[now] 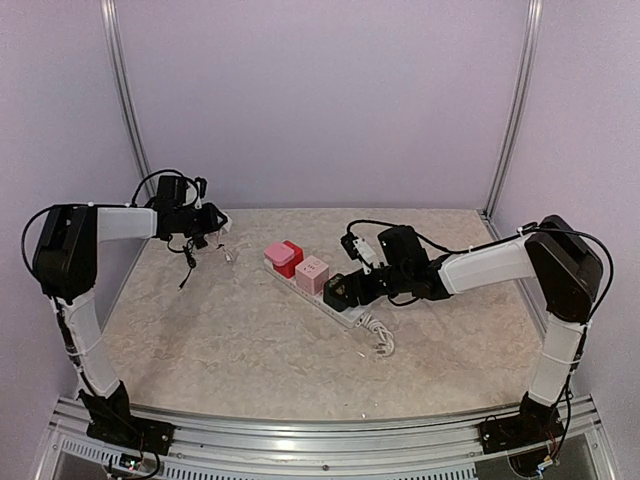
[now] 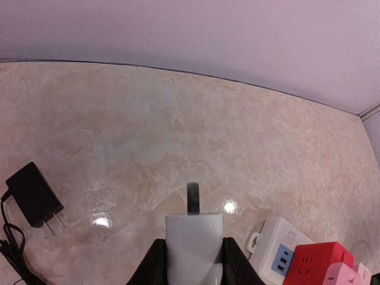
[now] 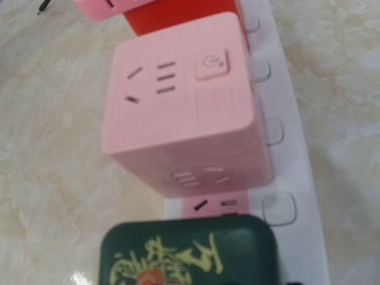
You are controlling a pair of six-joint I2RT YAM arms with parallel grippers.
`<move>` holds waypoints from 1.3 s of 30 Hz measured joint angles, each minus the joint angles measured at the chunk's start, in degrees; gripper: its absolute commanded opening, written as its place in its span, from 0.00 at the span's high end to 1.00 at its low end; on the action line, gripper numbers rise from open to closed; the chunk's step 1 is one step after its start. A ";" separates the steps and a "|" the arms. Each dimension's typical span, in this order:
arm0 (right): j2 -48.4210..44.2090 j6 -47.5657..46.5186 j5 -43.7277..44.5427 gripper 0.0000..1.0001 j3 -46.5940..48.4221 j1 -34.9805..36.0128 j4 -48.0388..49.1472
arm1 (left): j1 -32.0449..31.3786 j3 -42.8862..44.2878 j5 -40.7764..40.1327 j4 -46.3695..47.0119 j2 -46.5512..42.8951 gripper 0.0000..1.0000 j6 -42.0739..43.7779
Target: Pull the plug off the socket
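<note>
In the top view, the left hand is seen raised over the far left of the worktop, closed on a white plug. The plug is held well apart from the socket, which lies slantwise at mid-worktop with its cord curled at the near end. Three cubes are seated in a row on the socket: a red cube with a pink block attached to it at the far end, a pink cube next, and a dark cube nearest the cord. The right hand is placed right against the dark cube; whether it is gripped cannot be told.

In the left wrist view, the plug is seen clamped between the two fingers, one dark prong pointing away from the camera. A black adapter is seen lying on the worktop to the left. The end of the socket is caught at the lower right, carrying the red cube.

In the right wrist view, the pink cube fills the middle, plugged into the socket. The dark cube, green here with yellow markings, sits just below it. The fingers are not shown, so the opening of the right hand cannot be told.
</note>
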 measured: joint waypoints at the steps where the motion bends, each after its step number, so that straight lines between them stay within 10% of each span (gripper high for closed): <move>1: 0.00 0.00 -0.02 0.62 0.00 0.00 -0.02 | 0.28 1.81 0.22 -0.09 2.16 0.99 -0.04; 13: -0.59 -0.11 0.52 0.60 0.02 -0.48 -1.11 | 3.67 13.84 5.49 -2.45 18.71 0.91 -1.44; 25: -0.76 -0.35 0.57 0.44 0.02 -0.76 -1.55 | 4.26 19.52 5.29 -6.78 22.03 0.21 -1.29; 28: -1.01 -0.39 0.72 0.46 0.00 -0.79 -1.90 | 3.87 17.81 5.64 -7.19 19.93 0.07 -1.55; 39: -4.74 -0.33 1.33 0.43 -4.24 -1.14 -2.34 | -6.69 -7.56 7.58 0.85 -9.51 0.01 -4.55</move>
